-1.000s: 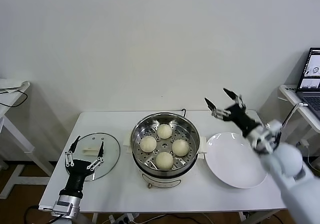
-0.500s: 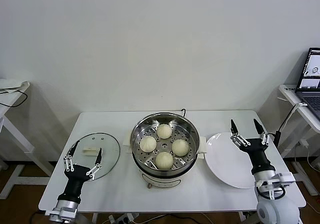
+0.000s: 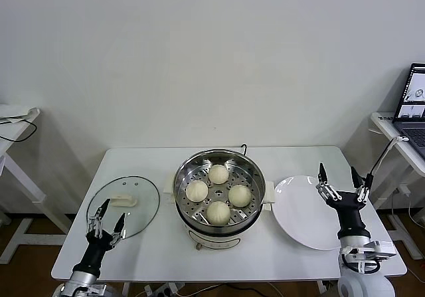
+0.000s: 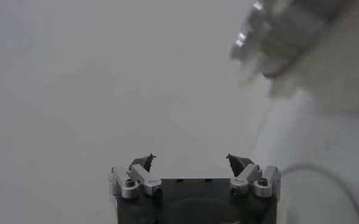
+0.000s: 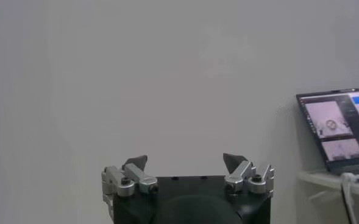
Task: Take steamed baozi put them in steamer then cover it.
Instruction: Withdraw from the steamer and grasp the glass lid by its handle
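Observation:
The steamer [image 3: 186, 171], a shiny steel pot on a white base, stands mid-table in the head view. Several cream baozi [image 3: 218, 174] sit on its perforated tray. The glass cover [image 3: 146, 200] with its white handle [image 3: 123, 202] lies flat on the table to the left of the pot. My left gripper [image 3: 107, 222] is open and empty, well above the table's front left, fingers over the cover. My right gripper [image 3: 341, 179] is open and empty, fingers pointing up over the right side of the white plate. Both wrist views show open fingers against the wall.
A flat white plate [image 3: 302, 217] lies right of the steamer. A side table with a laptop [image 3: 412, 104] stands at the far right, also in the right wrist view [image 5: 341, 131]. Another white table edge [image 3: 16, 121] is at the far left.
My right arm has swung down from high behind the plate to the table's front right. My left gripper has come down a little, still over the cover.

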Available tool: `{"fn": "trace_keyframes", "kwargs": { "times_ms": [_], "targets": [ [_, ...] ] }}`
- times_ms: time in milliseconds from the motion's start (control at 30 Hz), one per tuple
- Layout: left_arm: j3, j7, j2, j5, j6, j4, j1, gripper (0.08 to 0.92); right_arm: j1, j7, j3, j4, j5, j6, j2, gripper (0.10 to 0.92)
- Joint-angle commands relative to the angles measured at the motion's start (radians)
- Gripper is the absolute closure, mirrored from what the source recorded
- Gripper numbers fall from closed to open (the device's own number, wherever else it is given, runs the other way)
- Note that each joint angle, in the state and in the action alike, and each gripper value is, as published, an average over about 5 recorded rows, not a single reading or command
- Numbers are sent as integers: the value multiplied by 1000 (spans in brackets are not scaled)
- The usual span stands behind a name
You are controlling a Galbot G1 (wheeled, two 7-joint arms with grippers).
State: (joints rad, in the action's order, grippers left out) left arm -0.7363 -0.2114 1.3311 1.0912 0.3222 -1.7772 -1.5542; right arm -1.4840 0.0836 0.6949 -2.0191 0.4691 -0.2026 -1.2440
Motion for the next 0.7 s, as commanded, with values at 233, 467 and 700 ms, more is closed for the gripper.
{"fn": "trace_keyframes", "kwargs": {
  "times_ms": [233,467,700],
  "targets": [
    [-4,-71,-41,299,-81,230,170,177,-10,14,-9,-1,-45,-2,-49,203],
    [12,-23,-33,275,-111,245,221,177,-8,10,-12,6,-49,-4,-47,203],
    [29,16,-19,289,-131,256,257,177,-4,8,-12,11,-51,-4,-41,203]
  ]
}}
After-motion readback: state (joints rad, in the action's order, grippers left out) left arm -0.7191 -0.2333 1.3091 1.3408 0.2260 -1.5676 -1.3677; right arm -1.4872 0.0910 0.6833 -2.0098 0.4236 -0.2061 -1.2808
